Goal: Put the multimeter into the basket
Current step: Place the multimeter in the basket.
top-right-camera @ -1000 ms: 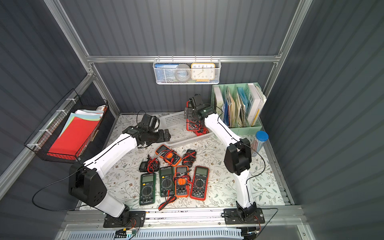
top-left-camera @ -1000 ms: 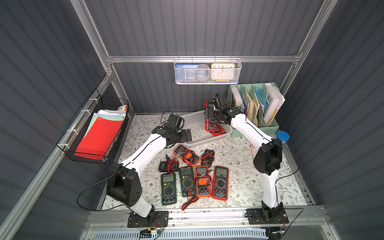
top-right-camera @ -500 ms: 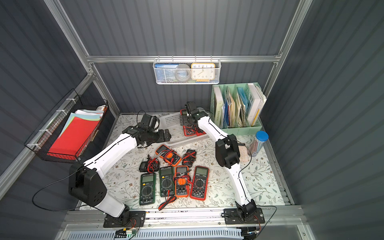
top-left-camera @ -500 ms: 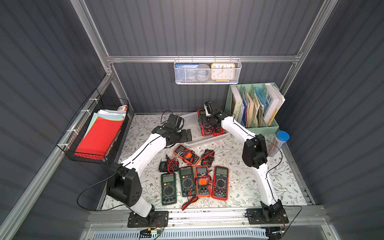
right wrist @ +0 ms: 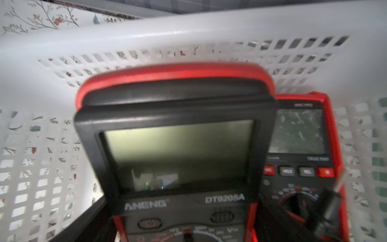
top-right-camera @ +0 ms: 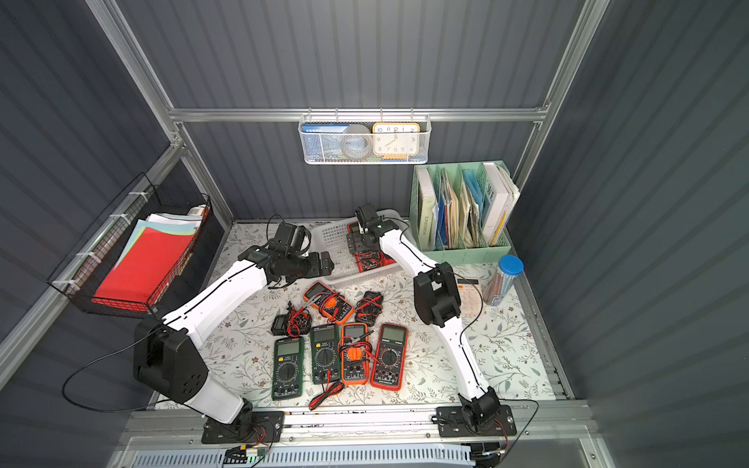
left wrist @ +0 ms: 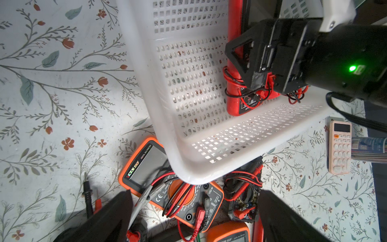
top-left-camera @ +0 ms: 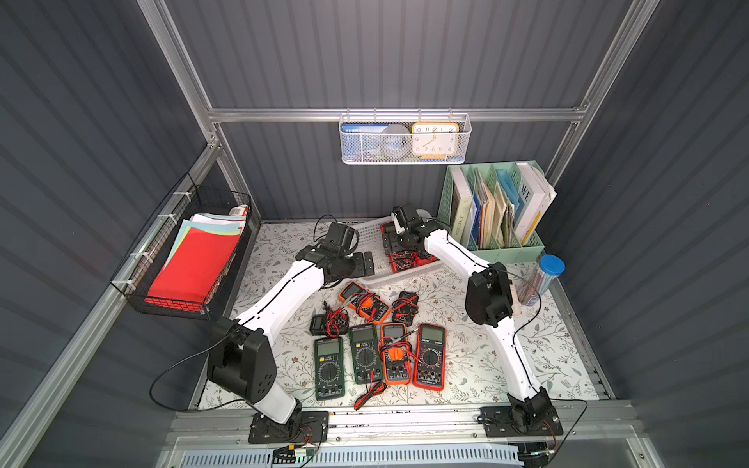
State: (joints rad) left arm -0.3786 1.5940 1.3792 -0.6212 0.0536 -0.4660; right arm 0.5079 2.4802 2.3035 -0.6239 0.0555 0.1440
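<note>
The white perforated basket [top-left-camera: 367,235] [top-right-camera: 332,235] [left wrist: 188,83] stands at the back of the table. My right gripper [top-left-camera: 401,243] [top-right-camera: 362,243] [left wrist: 272,83] reaches down into it. It is shut on a red-and-black multimeter [right wrist: 178,150] [left wrist: 234,100] wound with red and black leads. That multimeter is tilted, its top raised over the edge of a second red multimeter [right wrist: 297,134] lying in the basket. My left gripper [top-left-camera: 360,261] [left wrist: 192,220] is open and empty, just outside the basket's near corner, above an orange multimeter [left wrist: 178,188].
Several multimeters [top-left-camera: 381,356] lie in a row at the front, with smaller ones and loose leads behind them. A green file organiser [top-left-camera: 494,214], a blue-lidded jar [top-left-camera: 543,279] and a calculator [top-right-camera: 468,295] stand at the right. A black wire basket of papers [top-left-camera: 190,259] hangs at the left.
My right gripper has carried the multimeter from above the basket's right end down into the basket and toward the left. The left arm has stayed still.
</note>
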